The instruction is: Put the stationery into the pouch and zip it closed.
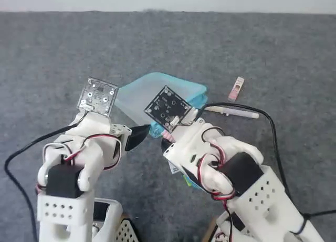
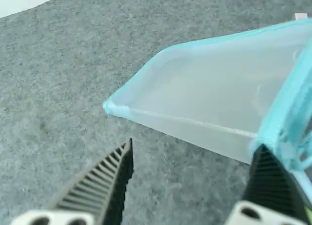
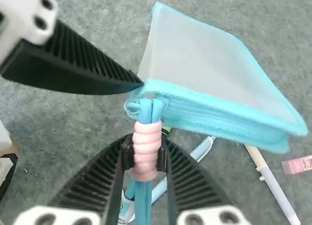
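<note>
With my right gripper (image 3: 145,159) clamped on the pink zip pull (image 3: 145,146) and my left gripper (image 2: 195,149) gaping empty at the lifted pouch (image 3: 204,69), pen (image 1: 233,112) and eraser (image 1: 237,88) lie outside on the table; I judge the left must next pinch the pouch's corner.

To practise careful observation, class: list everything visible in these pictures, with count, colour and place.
pouch: one, light blue, mid-mat, between the hands.
zip pull: one, pink bead on blue cord, at the pouch's corner.
pens: two, white; one beside the pouch, another partly under it.
block: one, pink, beyond the pens.
mat: one, grey, under everything.
cables: two, black, one from each arm.
arms: two, white, at the near edge.
left hand: one, black fingers, open, at the pouch's edge.
right hand: one, black fingers, shut on the zip pull.
</note>
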